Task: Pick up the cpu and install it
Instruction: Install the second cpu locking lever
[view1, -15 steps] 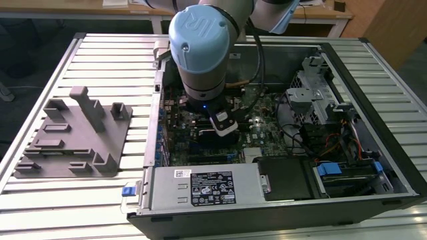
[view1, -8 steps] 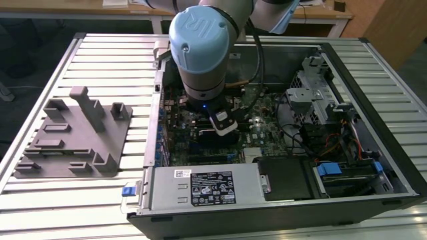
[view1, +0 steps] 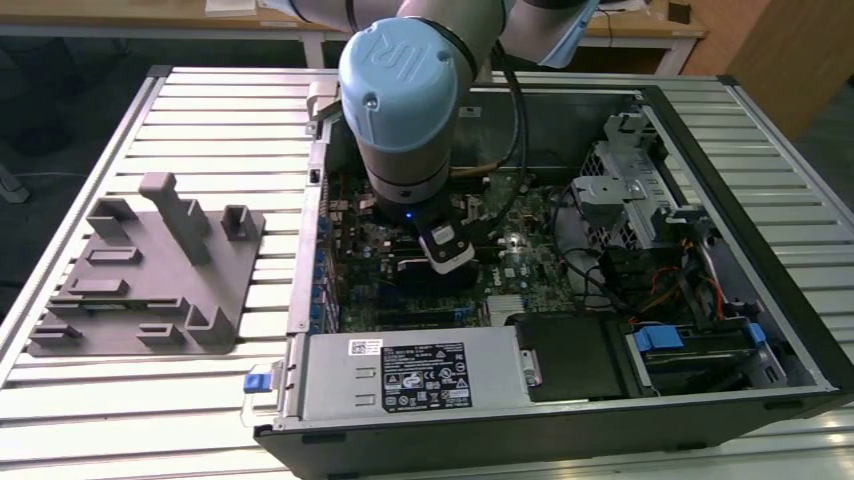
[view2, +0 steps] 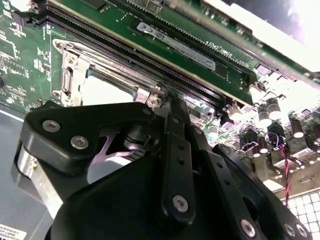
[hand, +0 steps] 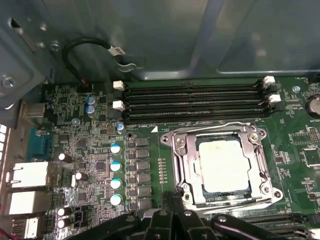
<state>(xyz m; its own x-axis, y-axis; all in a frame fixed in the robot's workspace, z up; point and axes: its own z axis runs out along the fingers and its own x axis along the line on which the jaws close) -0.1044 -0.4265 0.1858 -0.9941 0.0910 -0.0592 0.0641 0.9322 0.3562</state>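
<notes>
The cpu (hand: 223, 165), a silvery square chip, lies flat inside the metal socket frame (hand: 182, 165) on the green motherboard; in the second wrist view the cpu (view2: 102, 92) shows pale within the same frame. My gripper (hand: 171, 202) hovers just beside the socket's edge with its black fingers pressed together and nothing between them. In the second wrist view the gripper (view2: 169, 102) ends close to the socket's corner. In the exterior view the gripper (view1: 414, 226) reaches down into the open computer case (view1: 747, 130) over the motherboard.
Memory slots (hand: 195, 102) run alongside the socket. Capacitors (hand: 115, 172) stand beside it. A power supply (view1: 414, 375) and drive bays (view1: 627, 200) crowd the case. A grey holder block (view1: 147, 270) sits on the slatted table at the exterior view's left.
</notes>
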